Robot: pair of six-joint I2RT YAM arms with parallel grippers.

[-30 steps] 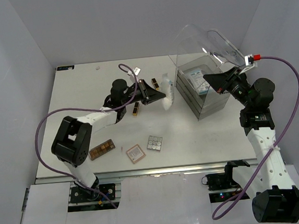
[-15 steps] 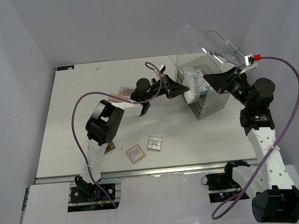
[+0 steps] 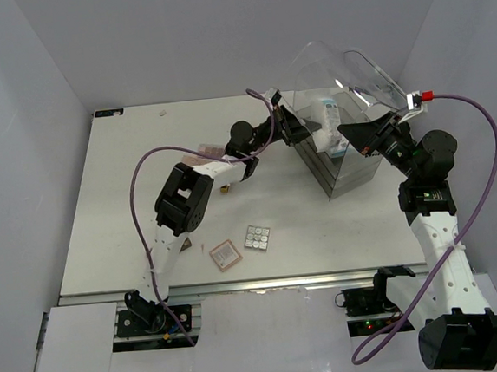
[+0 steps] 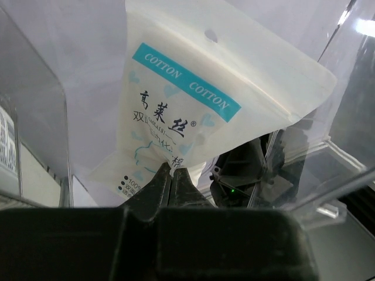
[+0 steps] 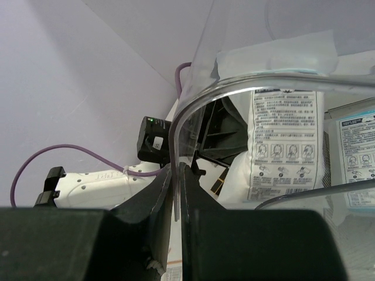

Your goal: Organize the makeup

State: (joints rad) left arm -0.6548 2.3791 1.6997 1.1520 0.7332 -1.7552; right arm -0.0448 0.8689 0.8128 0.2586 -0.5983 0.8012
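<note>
Above the box (image 3: 353,173), left gripper (image 4: 171,171) pinches cotton packet (image 4: 187,111).

The packet (image 4: 193,117) read "COTTON COTTON" across its teal band (image 4: 186,85), dark Chinese characters below, and "100%" near the bottom.

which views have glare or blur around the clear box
Left wrist: packet print sharp, left claw dark and soft, glare top right. Right wrist: bright highlight along the lid edge. Top external: glare streaks on the lid, box a little soft.
</note>
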